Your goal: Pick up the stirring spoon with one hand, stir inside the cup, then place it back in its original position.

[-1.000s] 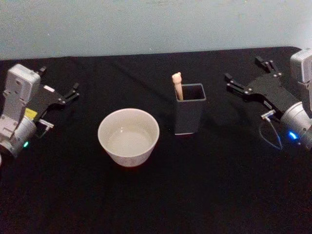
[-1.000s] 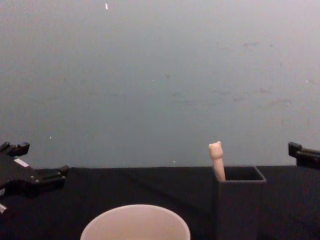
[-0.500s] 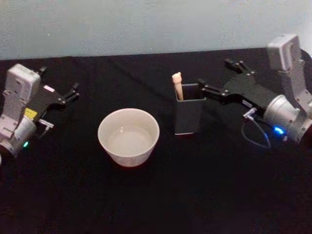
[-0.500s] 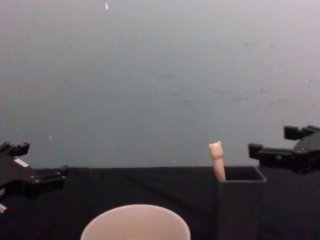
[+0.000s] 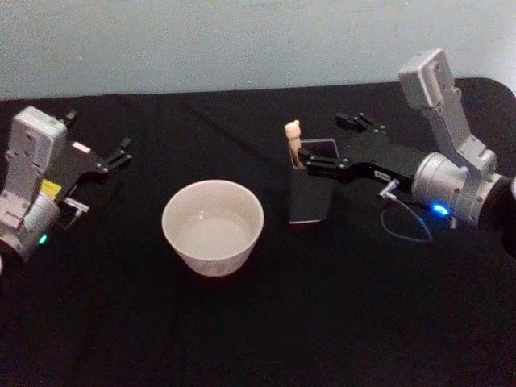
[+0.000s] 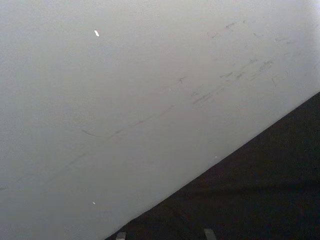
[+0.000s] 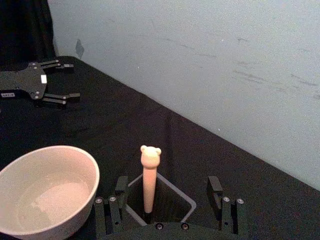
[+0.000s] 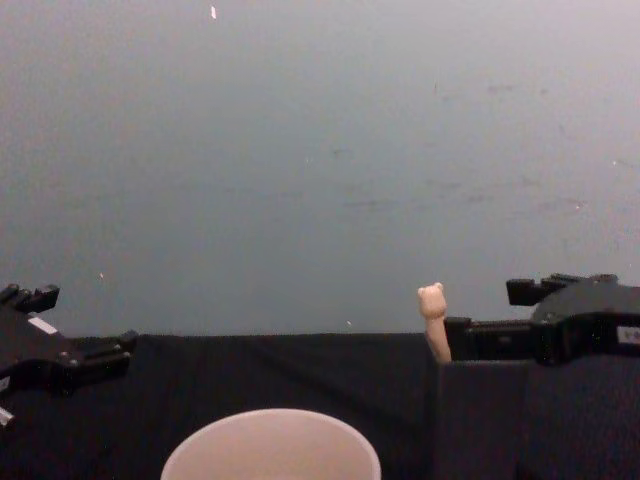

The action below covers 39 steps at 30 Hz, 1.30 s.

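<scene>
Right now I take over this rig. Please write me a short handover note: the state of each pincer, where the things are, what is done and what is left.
Right pincer: open, over the dark grey square holder, fingertips close by the spoon's handle, not closed on it.
Left pincer: open, parked at the left of the black table, holding nothing.
The small spoon with pale peach bear-head handle stands in the holder. The wide cream round cup sits to the holder's left.
Done: right pincer is at the spoon; nothing gripped yet.
Left: grip, lift, stir in the cup, return the spoon to the holder.
</scene>
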Motion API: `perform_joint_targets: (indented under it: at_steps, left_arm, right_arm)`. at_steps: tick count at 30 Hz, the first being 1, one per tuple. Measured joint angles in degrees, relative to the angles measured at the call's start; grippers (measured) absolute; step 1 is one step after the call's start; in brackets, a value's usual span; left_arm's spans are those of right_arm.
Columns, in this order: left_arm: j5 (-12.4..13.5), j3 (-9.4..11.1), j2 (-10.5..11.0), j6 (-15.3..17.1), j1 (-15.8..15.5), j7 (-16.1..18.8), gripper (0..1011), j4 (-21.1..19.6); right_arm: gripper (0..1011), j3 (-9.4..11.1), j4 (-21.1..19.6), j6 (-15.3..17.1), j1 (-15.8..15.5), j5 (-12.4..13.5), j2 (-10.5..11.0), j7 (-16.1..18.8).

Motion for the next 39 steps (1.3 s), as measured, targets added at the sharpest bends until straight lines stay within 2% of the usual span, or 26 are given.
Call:
perform_joint_targets:
  at_steps: [19, 39]
  left_arm:
    - [0.0, 0.0, 0.0, 0.0, 0.0, 0.0, 1001, 0.0]
    - [0.0, 0.0, 0.0, 0.0, 0.0, 0.0, 1001, 0.0]
  right_arm:
    - [1002, -1.36, 6.1, 4.44, 5.81, -1.07, -4.83, 2.59]
    - [1002, -1.91, 8.9, 4.86, 7.67, -1.15, -6.79, 3.13]
